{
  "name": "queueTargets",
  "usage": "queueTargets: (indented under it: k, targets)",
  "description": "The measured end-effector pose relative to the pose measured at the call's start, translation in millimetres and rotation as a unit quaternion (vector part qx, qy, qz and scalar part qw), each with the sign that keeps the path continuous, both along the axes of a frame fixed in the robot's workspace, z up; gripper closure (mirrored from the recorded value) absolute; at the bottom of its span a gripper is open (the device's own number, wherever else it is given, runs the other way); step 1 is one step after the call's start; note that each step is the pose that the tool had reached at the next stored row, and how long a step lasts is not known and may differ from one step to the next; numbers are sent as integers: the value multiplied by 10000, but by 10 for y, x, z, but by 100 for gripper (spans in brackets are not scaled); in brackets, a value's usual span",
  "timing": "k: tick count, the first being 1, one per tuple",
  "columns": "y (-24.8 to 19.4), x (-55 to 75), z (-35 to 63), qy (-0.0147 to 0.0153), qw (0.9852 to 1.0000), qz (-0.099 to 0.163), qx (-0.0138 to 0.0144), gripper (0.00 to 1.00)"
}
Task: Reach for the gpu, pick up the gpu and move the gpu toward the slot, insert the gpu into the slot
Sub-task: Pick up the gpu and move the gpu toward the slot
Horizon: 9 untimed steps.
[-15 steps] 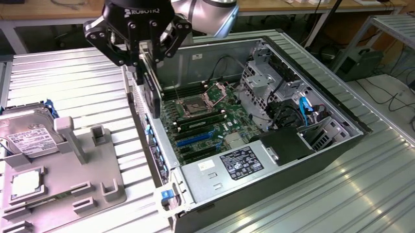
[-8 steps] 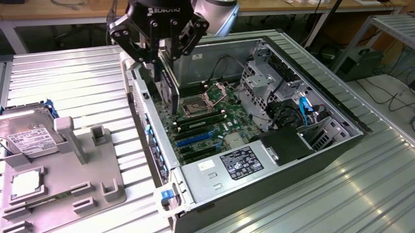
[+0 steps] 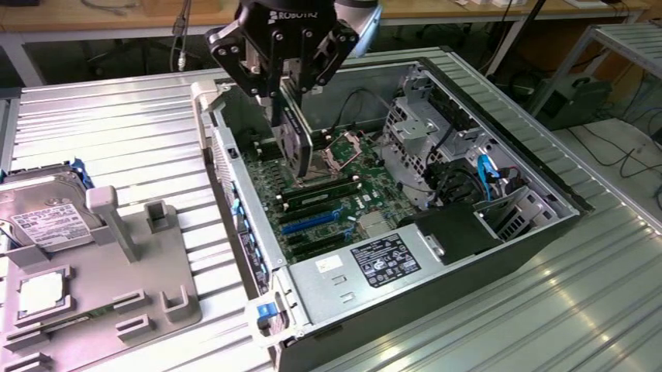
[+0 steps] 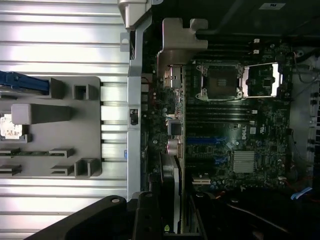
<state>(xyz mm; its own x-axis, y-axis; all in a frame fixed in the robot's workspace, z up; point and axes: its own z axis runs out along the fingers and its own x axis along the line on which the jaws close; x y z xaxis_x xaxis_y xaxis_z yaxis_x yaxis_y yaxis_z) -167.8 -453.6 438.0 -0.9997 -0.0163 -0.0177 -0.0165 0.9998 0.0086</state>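
Observation:
My gripper (image 3: 288,99) is shut on the gpu (image 3: 298,143), holding the card on edge by its upper rim. The card hangs over the green motherboard inside the open computer case (image 3: 248,232), its lower end still well above the board. The blue slot (image 3: 312,222) lies on the board beyond the card's lower end, toward the power supply. In the wrist view the gpu (image 4: 175,185) shows edge-on, with its silver bracket (image 4: 177,42) at the far end. There the slot (image 4: 205,141) lies to one side of the card's edge.
A grey hard drive with a white label (image 3: 42,211) rests on a grey fixture tray (image 3: 114,302) at the exterior view's left. Drive cages and cables (image 3: 445,147) fill the case's right side. The power supply (image 3: 383,260) sits at its near end.

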Motion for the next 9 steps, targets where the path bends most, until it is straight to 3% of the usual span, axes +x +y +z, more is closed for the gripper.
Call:
queueTargets:
  k: [9]
  targets:
    - [0, 327, 0, 0, 10000, -32, 0, 73]
